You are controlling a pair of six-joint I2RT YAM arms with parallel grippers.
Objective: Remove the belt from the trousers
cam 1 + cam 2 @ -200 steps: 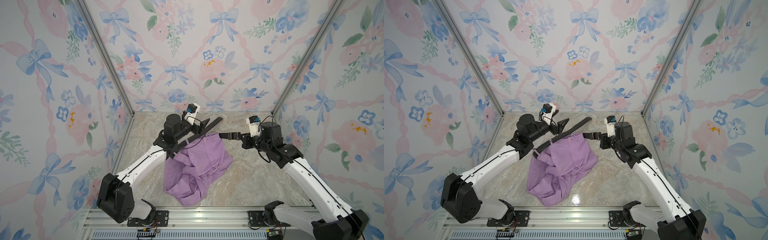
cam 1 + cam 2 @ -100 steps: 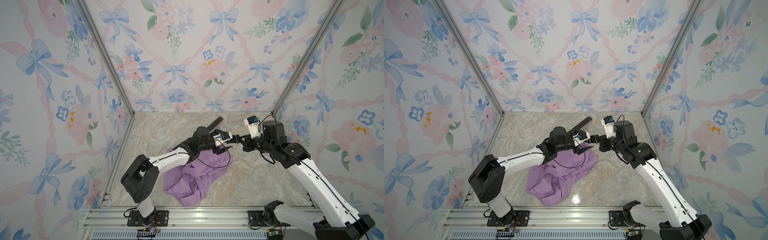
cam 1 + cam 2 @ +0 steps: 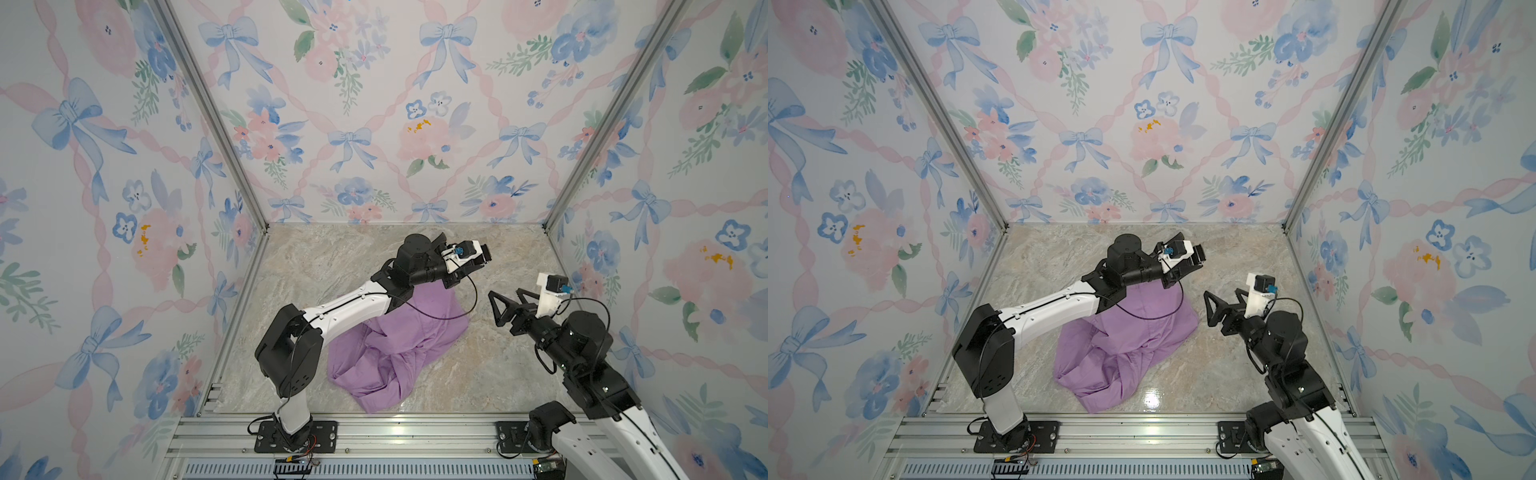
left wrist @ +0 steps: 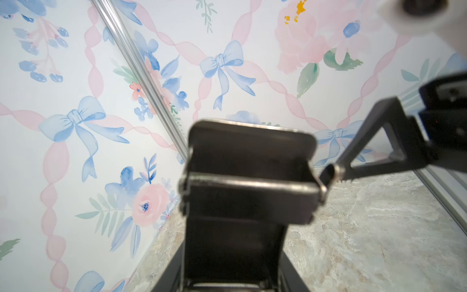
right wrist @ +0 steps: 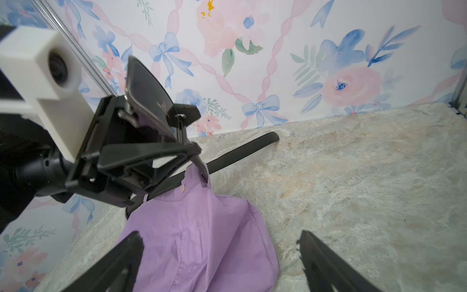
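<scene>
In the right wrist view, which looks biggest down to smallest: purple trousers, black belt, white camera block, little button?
Lilac thin-fabric trousers: largest.
White boxy plastic camera block and long black leather-like belt: unranked, since the block is much nearer the camera.
Small pale round button: smallest.

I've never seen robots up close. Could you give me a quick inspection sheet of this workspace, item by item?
Surface: marble-look tabletop, glossy.
Job's things: lilac trousers crumpled mid-table; black belt threaded through their waistband, tip lying on the table near a wall.
Clutter: nothing seen.
Grippers: left pincer raised, clamped on the belt's buckle end; right pincer open, empty.
Cables: thin black cable loops from the left arm over the trousers.
Surroundings: floral bow-print walls, aluminium rail in front.
</scene>
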